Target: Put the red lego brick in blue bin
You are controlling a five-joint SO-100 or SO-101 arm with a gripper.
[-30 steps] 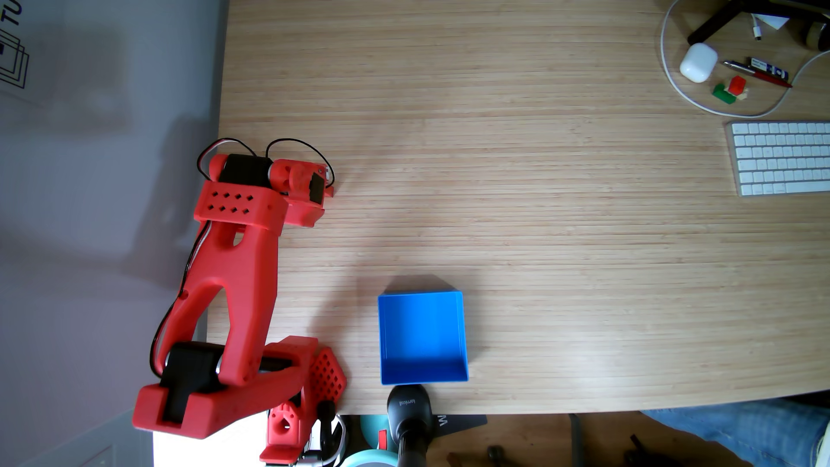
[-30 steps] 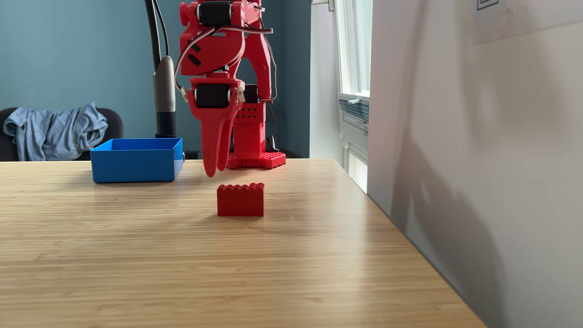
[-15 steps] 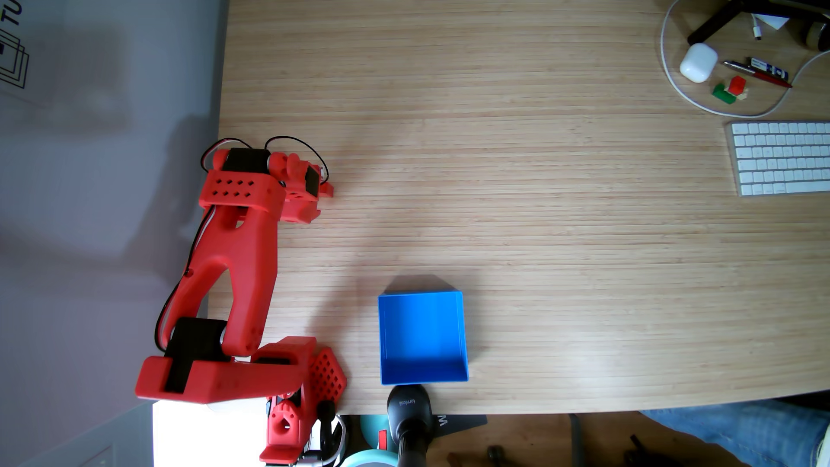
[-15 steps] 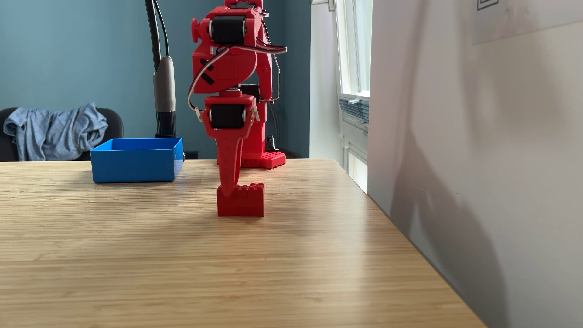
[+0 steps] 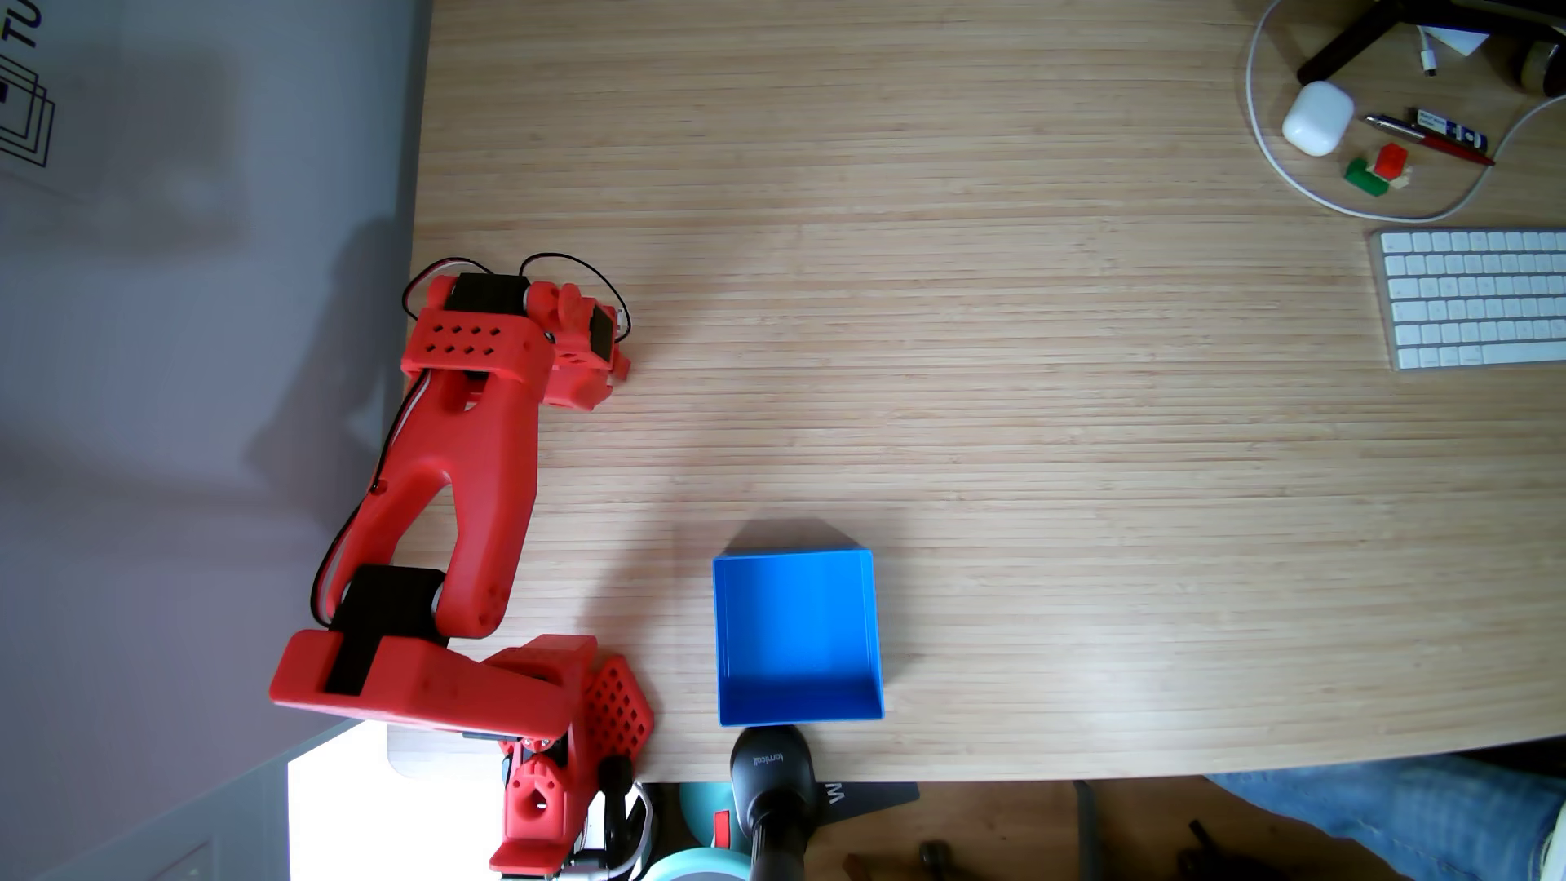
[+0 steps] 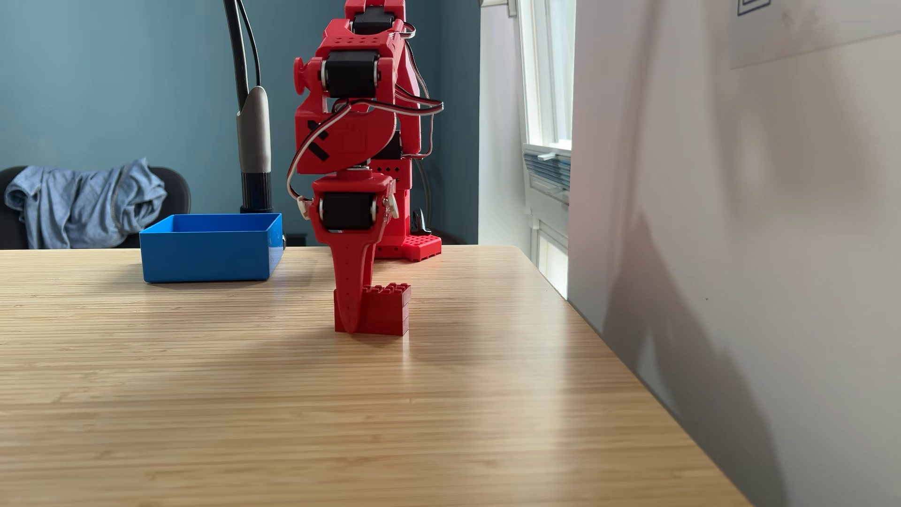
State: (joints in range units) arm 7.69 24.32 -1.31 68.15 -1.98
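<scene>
In the side-on fixed view the red lego brick (image 6: 387, 312) stands on the wooden table, turned slightly so one corner faces the camera. My gripper (image 6: 350, 325) points straight down at the brick's left end, tips at table level. One red finger (image 6: 348, 292) covers the brick's front face and the other finger is hidden behind. In the top-down fixed view the gripper (image 5: 612, 373) sits under the wrist, which hides most of the brick. The blue bin (image 5: 796, 635) is empty and stands left of the gripper in the side-on view (image 6: 209, 256).
A keyboard (image 5: 1474, 296), a white case (image 5: 1318, 119), pens (image 5: 1432, 135) and a small red-and-green piece (image 5: 1377, 169) lie at the far right. A black stand (image 6: 253, 146) rises behind the bin. A grey wall panel (image 6: 731, 243) borders the table.
The gripper came down from above the brick until its tips reached the table at the brick's left end. The brick has turned slightly. The bin has not moved.
</scene>
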